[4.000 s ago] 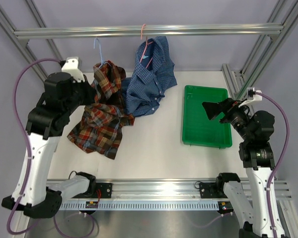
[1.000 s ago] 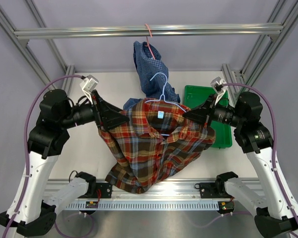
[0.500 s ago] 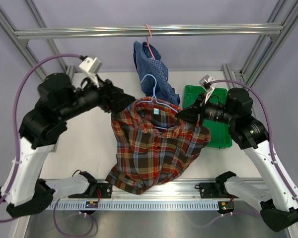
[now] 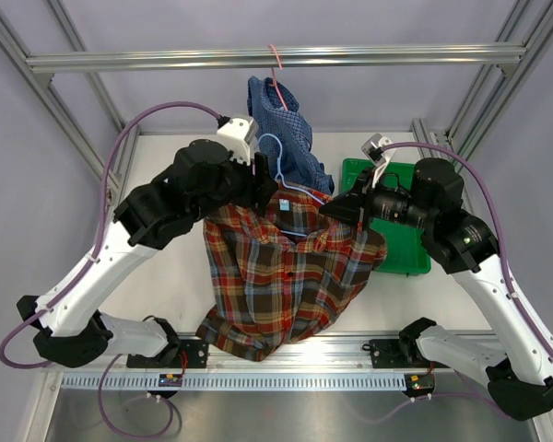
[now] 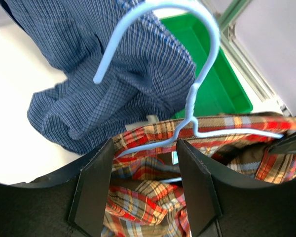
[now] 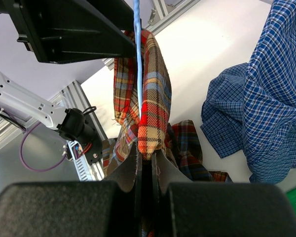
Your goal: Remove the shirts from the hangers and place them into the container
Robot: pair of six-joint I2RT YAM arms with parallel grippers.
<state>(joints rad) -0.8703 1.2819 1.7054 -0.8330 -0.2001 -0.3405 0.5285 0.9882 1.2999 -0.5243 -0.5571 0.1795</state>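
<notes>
Altogether two shirts (red plaid (image 4: 281, 276), blue checked (image 4: 297, 124)), two wire hangers (light-blue (image 5: 191, 101), pink (image 4: 277, 66)), one green plastic tray (image 5: 222, 89); right gripper (image 6: 145, 158) clenches red plaid, left gripper (image 5: 144, 148) released.

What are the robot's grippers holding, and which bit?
The right gripper pinches the red-brown-orange plaid shirt at its shoulder, beside the light blue wire hanger. The left gripper stands open beside that hanger's neck, holding nothing.
</notes>
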